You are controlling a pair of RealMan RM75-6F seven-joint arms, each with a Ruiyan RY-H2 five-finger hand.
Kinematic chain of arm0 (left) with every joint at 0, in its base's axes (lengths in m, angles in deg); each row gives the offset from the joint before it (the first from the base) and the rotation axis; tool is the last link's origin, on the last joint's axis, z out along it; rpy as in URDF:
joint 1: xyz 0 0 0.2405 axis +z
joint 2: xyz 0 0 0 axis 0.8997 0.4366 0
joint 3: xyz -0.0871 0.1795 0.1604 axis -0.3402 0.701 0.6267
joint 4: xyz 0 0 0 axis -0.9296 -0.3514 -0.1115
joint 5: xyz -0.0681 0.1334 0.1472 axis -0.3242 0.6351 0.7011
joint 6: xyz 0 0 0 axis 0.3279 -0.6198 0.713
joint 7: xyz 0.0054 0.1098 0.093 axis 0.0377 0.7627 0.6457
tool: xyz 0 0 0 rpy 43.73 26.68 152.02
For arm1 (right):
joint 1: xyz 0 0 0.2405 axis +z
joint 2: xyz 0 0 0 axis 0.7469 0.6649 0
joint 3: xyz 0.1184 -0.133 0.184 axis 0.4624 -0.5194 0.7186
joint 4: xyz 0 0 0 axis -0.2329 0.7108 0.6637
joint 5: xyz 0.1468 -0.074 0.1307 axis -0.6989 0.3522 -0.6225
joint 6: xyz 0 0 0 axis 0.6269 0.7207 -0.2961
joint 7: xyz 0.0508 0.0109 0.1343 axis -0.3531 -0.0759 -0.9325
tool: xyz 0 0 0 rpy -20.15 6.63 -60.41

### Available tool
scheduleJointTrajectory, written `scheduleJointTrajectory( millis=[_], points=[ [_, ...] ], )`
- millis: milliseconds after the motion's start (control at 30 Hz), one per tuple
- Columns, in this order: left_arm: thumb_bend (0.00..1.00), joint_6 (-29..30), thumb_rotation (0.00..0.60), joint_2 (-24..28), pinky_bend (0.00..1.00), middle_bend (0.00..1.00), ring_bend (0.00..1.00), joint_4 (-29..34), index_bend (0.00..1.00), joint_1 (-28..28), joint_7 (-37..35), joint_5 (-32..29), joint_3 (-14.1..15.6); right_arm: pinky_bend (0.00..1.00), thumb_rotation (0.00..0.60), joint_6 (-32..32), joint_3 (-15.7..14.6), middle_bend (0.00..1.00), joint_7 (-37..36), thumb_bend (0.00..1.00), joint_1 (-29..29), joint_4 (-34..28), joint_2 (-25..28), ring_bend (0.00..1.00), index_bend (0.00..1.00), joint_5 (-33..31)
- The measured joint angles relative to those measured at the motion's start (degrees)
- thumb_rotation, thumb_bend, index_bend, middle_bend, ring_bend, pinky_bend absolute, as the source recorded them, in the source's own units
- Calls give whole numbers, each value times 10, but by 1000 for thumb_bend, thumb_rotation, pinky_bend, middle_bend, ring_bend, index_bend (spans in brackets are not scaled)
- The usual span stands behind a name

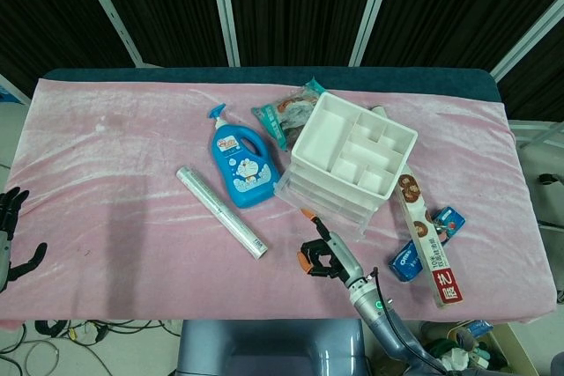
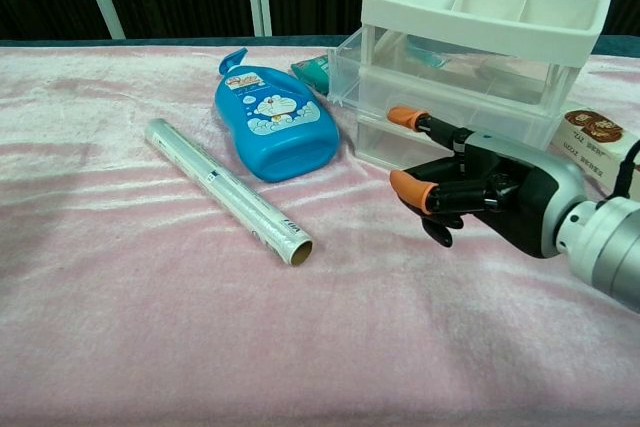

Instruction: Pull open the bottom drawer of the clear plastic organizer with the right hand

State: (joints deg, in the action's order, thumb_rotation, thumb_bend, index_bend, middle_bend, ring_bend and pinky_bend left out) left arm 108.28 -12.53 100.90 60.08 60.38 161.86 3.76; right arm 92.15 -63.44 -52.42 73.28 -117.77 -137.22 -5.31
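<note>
The right hand point(image 2: 480, 192) sits low at the organizer point(image 2: 470, 57) front, fingers point(image 2: 412, 187) curled inward; whether they hook the bottom drawer point(image 2: 400, 142) is unclear. The organizer stands directly behind the fingers. The left hand point(image 1: 11, 233) hangs off the desk point(image 1: 106, 217) edge, fingers spread, holding nothing.

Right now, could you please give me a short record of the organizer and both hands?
organizer: clear drawers, white tray on top
upper drawer: sticks out a little toward the blue bottle
right hand: in front of the lower drawers, fingers curled, one stretched toward them; contact unclear
left hand: at the table's left edge, fingers apart, holding nothing
</note>
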Motion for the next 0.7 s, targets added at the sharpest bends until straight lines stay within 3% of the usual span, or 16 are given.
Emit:
scheduleJointTrajectory(
  millis=[700],
  points=[
    [324,-1,600,0,107,42,30,1,61,0,2,-2,0,768,600,9,-25,773,-5,446,-6,-18,6,877,46,27]
  ],
)
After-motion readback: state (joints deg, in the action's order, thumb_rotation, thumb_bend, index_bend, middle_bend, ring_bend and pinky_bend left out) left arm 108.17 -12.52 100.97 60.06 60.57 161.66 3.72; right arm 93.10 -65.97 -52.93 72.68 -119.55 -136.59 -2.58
